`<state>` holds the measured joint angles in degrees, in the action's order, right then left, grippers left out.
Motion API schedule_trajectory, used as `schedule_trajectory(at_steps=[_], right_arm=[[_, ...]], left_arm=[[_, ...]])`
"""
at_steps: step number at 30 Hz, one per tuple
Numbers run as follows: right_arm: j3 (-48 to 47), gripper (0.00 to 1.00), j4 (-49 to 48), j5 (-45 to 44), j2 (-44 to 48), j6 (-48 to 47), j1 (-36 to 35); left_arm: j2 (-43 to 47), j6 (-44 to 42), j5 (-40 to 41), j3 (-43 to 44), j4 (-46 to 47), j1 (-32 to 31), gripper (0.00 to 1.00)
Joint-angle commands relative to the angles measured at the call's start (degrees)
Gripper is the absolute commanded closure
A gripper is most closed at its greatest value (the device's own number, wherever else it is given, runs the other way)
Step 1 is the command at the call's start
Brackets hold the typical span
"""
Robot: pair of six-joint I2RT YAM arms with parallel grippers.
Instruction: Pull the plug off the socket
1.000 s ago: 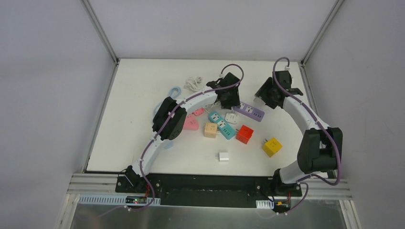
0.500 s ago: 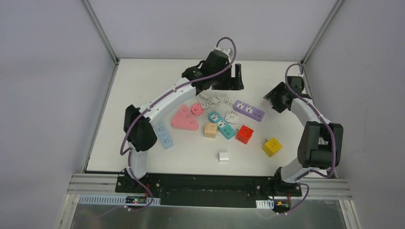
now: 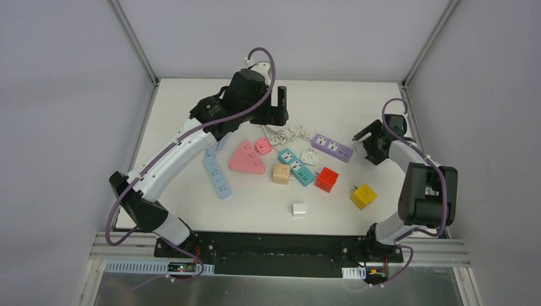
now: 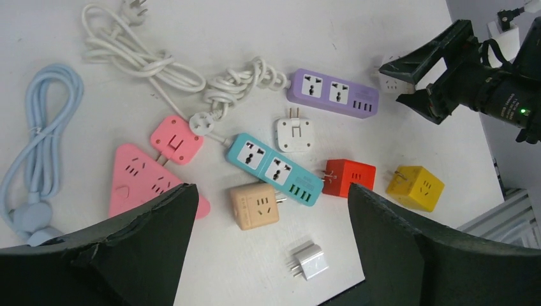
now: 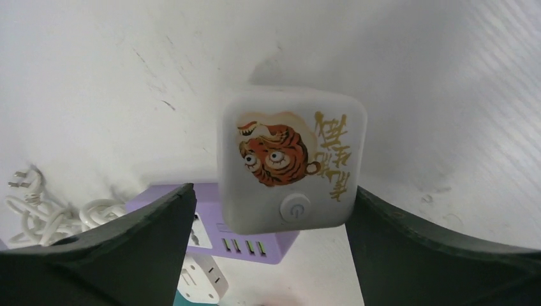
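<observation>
A white cube plug with a tiger print [image 5: 292, 167] lies on the table just past the right end of the purple power strip [image 5: 207, 239]; I cannot tell whether they touch. My right gripper [image 5: 271, 191] is open, its fingers either side of the cube. The left wrist view shows the same: right gripper [image 4: 392, 81], cube [image 4: 388, 81], purple strip [image 4: 332, 94]. From above, the right gripper [image 3: 365, 143] sits low by the strip [image 3: 332, 147]. My left gripper [image 3: 277, 107] is open and empty, high over the back of the table.
Left or in front of the purple strip lie a teal strip [image 3: 296, 167], a white plug [image 3: 310, 157], a beige cube [image 3: 281, 173], a red cube [image 3: 326, 179], a yellow cube [image 3: 363, 196], a white adapter [image 3: 298, 210], a pink triangle socket [image 3: 247, 158], a blue strip [image 3: 217, 177] and a coiled white cord [image 3: 281, 135].
My left arm has lifted off the purple strip's left end and swung back and to the left. My right gripper has come down just past the strip's right end.
</observation>
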<state>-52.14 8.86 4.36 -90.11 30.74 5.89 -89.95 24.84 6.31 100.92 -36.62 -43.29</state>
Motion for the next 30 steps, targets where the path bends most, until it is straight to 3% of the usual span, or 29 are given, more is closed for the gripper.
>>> schedule_trajectory(at_steps=[1, 7, 13, 19, 24, 30], right_arm=[[1.6, 0.12, 1.3, -3.6, 6.2, 0.1, 0.4], [4.8, 0.09, 5.5, -8.6, 17.0, -0.5, 0.3], [4.6, 0.09, 13.4, -9.9, 34.0, -0.4, 0.3], [-2.7, 0.08, 26.2, -11.8, 47.8, -1.6, 0.3], [-12.6, 0.0, 37.9, -14.0, 55.6, -3.1, 0.3], [-16.2, 0.0, 41.7, -19.9, 64.0, -2.6, 0.3]], left_arm=[[6.9, 0.3, 4.4, -4.4, -2.5, 0.1, 0.11], [18.8, 4.8, 4.9, -17.0, 0.7, 0.1, 0.1], [30.7, 6.7, 7.7, -26.0, -1.0, 0.1, 0.06], [40.9, 7.2, 10.0, -28.2, -11.2, 0.1, 0.01], [50.6, 6.2, 13.4, -28.9, -20.3, 0.0, 0.01], [62.2, 3.9, 20.4, -32.4, -29.2, 0.0, 0.01]])
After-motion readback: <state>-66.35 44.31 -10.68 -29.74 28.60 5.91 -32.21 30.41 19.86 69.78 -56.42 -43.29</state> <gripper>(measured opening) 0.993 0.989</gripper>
